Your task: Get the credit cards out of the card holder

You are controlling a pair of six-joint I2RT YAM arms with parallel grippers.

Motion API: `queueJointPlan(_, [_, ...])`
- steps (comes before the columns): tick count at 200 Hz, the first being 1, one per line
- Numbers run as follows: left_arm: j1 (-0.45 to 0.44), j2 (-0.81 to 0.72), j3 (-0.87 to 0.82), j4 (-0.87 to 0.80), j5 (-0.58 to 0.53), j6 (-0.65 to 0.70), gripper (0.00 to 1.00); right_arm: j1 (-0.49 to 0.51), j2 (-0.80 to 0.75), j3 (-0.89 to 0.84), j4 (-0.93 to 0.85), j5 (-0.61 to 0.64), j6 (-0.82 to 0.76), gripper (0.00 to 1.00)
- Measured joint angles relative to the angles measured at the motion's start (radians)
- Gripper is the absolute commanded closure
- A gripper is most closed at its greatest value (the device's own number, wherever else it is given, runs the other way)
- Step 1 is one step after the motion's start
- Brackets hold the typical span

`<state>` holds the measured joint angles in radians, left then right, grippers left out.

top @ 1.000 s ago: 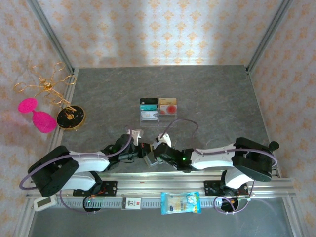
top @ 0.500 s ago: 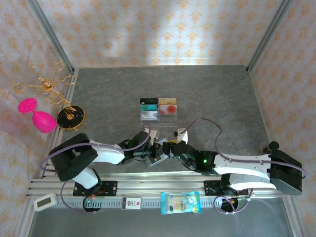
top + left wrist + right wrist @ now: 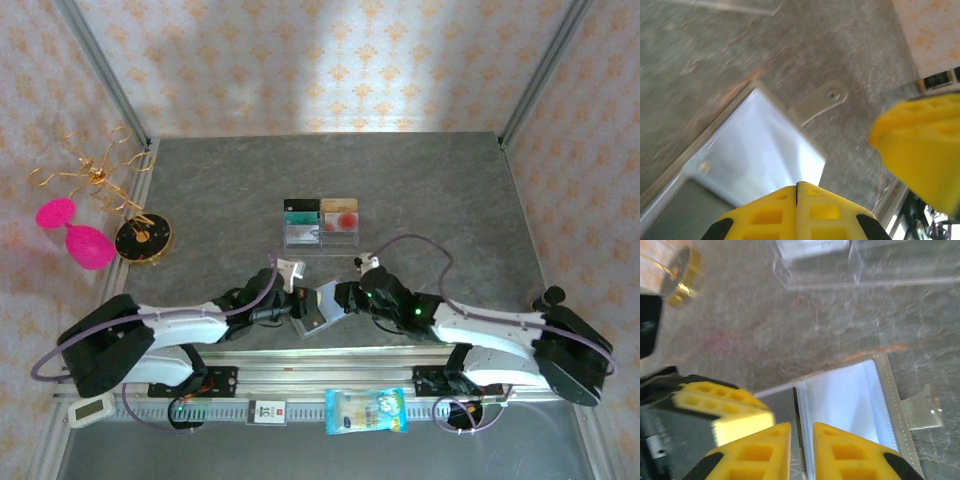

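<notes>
Top external: small grey-tan bifold card holder [image 3: 316,312] lies open at the near edge of the grey stone-look table [image 3: 430,190], centre, between both arms. Left gripper [image 3: 297,304] is at its left side and right gripper [image 3: 343,297] at its right. One pale leaf is tilted up on the right gripper's side.

Several flat plastic cards [image 3: 340,211], black, teal, white, gold and white with a red circle, are in the clear acrylic tray [image 3: 320,238]. They are well apart from the holder, further up the table.

Left wrist: I see my yellow fingers pressed together with just a seam between them, over the holder's pale blue-grey inside. Can't tell if anything is nipped. The holder's tab clasp [image 3: 821,99] lies flat on the table past its edge.

Right wrist: fingers nearly closed, leaving a narrow slot. A thin dark edge at the holder's fold runs into it. The pale clear-pocket leaf is to the right of that edge and a dark grey panel to the left. Can't tell whether a card is in the pockets.

Off to the left: black round disc with gold rim [image 3: 141,238]. On the front rail: blue snack packet [image 3: 366,411].
</notes>
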<state>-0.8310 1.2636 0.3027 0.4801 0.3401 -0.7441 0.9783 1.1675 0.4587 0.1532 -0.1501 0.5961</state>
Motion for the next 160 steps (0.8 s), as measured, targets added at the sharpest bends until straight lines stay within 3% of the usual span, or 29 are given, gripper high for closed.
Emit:
queueJointPlan(30, [0.000, -0.085, -0.114, -0.060, -0.015, -0.024, 0.92, -0.016, 0.162, 0.075, 0.001, -0.154, -0.048, 0.82])
queueJointPlan(64, [0.001, -0.106, -0.132, -0.090, -0.032, -0.026, 0.90, -0.018, 0.257, 0.130, 0.005, -0.236, -0.080, 0.81])
queueJointPlan(107, [0.084, -0.039, -0.125, -0.025, -0.023, 0.003, 0.94, -0.024, 0.361, 0.153, 0.001, -0.242, -0.079, 0.78])
queueJointPlan(160, [0.131, 0.051, -0.063, 0.006, 0.023, 0.055, 1.00, -0.033, 0.372, 0.153, 0.011, -0.240, -0.034, 0.77])
